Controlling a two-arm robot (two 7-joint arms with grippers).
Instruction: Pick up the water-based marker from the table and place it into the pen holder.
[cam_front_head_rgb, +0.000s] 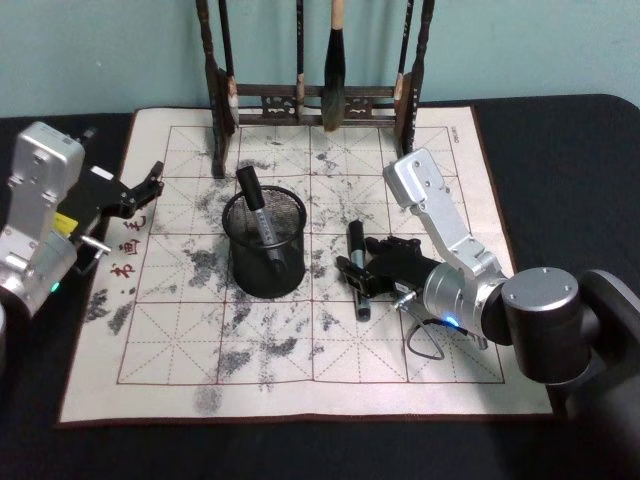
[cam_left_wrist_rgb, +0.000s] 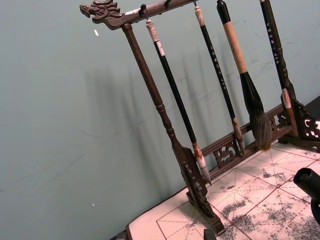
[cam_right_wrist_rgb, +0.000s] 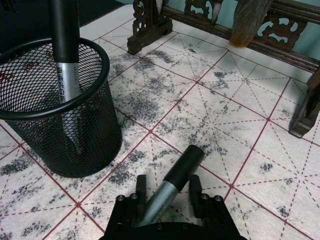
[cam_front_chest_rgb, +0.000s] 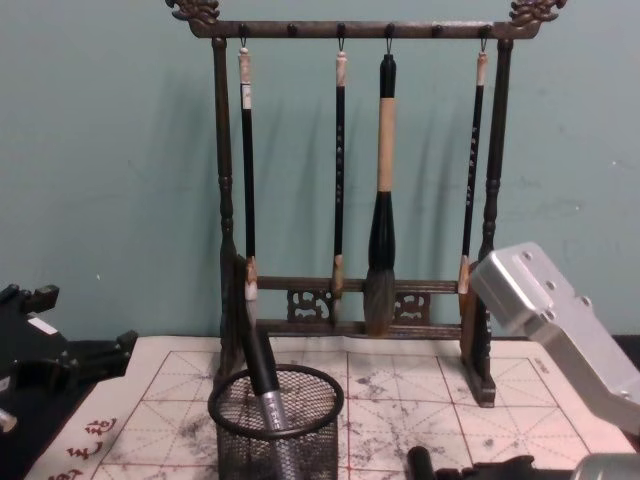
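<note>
My right gripper (cam_front_head_rgb: 360, 280) is down on the calligraphy mat (cam_front_head_rgb: 200, 340). Its fingers (cam_right_wrist_rgb: 141, 186) are apart, one on each side of the water-based marker (cam_front_head_rgb: 355, 240). There is a sliver of gap on one side, so nothing is clamped. The marker lies flat on the mat just beside the pen holder (cam_front_head_rgb: 245, 275), on its right, not touching it. In the right wrist view its black cap points out from between my fingers toward the brush rack (cam_front_head_rgb: 310, 100). A second marker (cam_front_head_rgb: 255, 210) leans inside the mesh cup, cap up above the rim. My left gripper (cam_front_head_rgb: 150, 185) hangs parked over the mat's left edge, fingers parted, holding nothing. The black worktop (cam_front_head_rgb: 560, 140) shows around the mat.
</note>
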